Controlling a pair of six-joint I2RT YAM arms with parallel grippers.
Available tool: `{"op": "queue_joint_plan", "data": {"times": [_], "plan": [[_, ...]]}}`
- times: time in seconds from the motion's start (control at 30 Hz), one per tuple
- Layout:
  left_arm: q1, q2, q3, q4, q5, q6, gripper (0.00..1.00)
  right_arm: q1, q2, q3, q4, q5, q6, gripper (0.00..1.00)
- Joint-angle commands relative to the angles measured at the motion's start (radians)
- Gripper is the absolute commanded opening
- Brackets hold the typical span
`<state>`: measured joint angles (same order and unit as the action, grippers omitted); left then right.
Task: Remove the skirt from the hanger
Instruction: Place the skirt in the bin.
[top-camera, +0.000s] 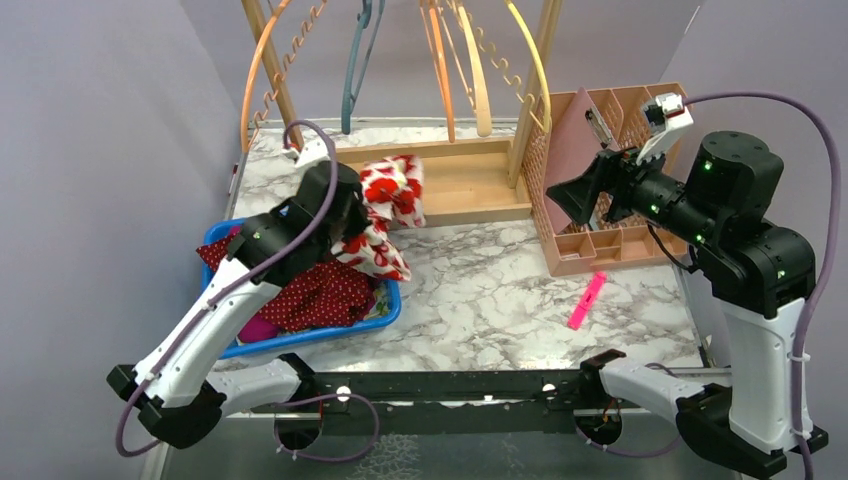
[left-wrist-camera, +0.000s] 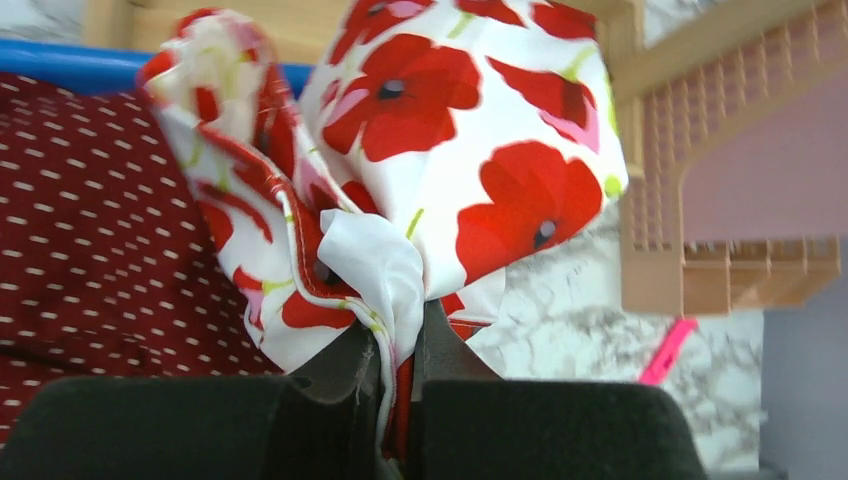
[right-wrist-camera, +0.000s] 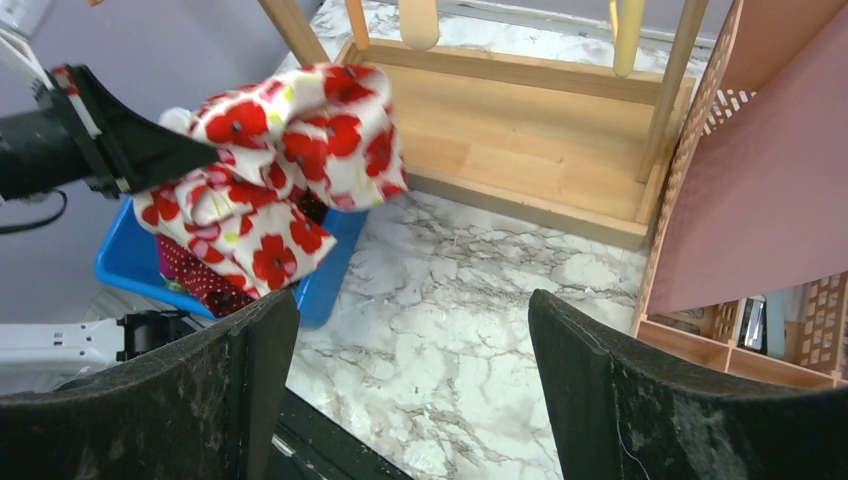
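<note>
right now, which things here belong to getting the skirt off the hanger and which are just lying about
Job: skirt, pinched in the shut left end effector; open right end effector. The skirt's own hanger cannot be made out.

Lying about: basket, dotted cloth, marker, organizer, rack, hangers on it.

Marble tabletop (top-camera: 480, 290), white w/ grey veins. On it: blue bin (top-camera: 392, 305) under the left jaws; wooden rack base (top-camera: 470, 190) just past them, twd the back wall; tan lattice organizer (top-camera: 575, 262) just beside the right jaws; pink strip (top-camera: 587, 300) lying flat near the organizer, on the arm-base side of those jaws.
</note>
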<state>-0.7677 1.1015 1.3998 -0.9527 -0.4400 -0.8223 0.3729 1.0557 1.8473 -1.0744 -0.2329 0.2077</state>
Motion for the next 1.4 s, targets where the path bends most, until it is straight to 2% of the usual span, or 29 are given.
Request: {"op": "queue_joint_plan", "data": {"times": [0.0, 0.07, 0.13, 0.27, 0.33, 0.43, 0.57, 0.7, 0.77, 0.87, 1.0, 1.1, 1.2, 1.23, 1.27, 1.33, 1.37], "plan": [[0.185, 0.04, 0.067, -0.059, 0.05, 0.142, 0.0, 0.0, 0.003, 0.008, 0.007, 0.03, -0.017, 0.9], [0.291, 0.056, 0.078, -0.065, 0.09, 0.134, 0.0, 0.0, 0.007, 0.006, 0.008, 0.038, -0.01, 0.9], [0.383, 0.05, 0.084, -0.103, 0.097, 0.057, 0.0, 0.0, 0.012, 0.005, 0.009, 0.042, 0.0, 0.9], [0.518, -0.029, 0.066, -0.275, 0.023, -0.228, 0.0, 0.0, 0.02, 0.006, 0.025, 0.055, 0.033, 0.9], [0.528, -0.091, 0.056, -0.349, -0.032, -0.394, 0.0, 0.0, 0.025, 0.008, 0.034, 0.056, 0.052, 0.9], [0.528, -0.206, 0.001, -0.363, -0.089, -0.587, 0.0, 0.0, 0.029, -0.005, 0.053, 0.046, 0.071, 0.9], [0.529, -0.301, -0.042, -0.434, -0.186, -0.75, 0.0, 0.0, 0.029, -0.034, 0.071, 0.041, 0.071, 0.9], [0.528, -0.308, -0.042, -0.457, -0.239, -0.76, 0.0, 0.0, 0.034, -0.043, 0.08, 0.048, 0.06, 0.9], [0.528, -0.295, -0.108, -0.456, -0.241, -0.782, 0.0, 0.0, 0.032, -0.051, 0.088, 0.056, 0.059, 0.9], [0.528, -0.225, -0.199, -0.352, -0.201, -0.712, 0.0, 0.0, 0.025, -0.065, 0.102, 0.069, 0.066, 0.9], [0.528, -0.101, -0.294, -0.248, -0.089, -0.82, 0.0, 0.0, 0.028, -0.063, 0.101, 0.077, 0.069, 0.9], [0.528, -0.034, -0.341, -0.148, -0.121, -0.814, 0.0, 0.0, 0.028, -0.06, 0.094, 0.094, 0.064, 0.9], [0.529, 0.015, -0.332, -0.173, -0.159, -0.789, 0.0, 0.0, 0.022, -0.061, 0.09, 0.106, 0.064, 0.9], [0.528, 0.009, -0.332, -0.174, -0.152, -0.774, 0.04, 0.0, 0.022, -0.058, 0.088, 0.108, 0.065, 0.9], [0.528, -0.009, -0.335, -0.178, -0.141, -0.763, 0.16, 0.0, 0.02, -0.057, 0.087, 0.111, 0.066, 0.9], [0.528, -0.07, -0.343, -0.181, -0.125, -0.741, 0.5, 0.0, 0.014, -0.067, 0.091, 0.117, 0.07, 0.9], [0.528, -0.105, -0.342, -0.181, -0.122, -0.725, 0.63, -0.001, 0.011, -0.075, 0.096, 0.119, 0.073, 0.9]]}}
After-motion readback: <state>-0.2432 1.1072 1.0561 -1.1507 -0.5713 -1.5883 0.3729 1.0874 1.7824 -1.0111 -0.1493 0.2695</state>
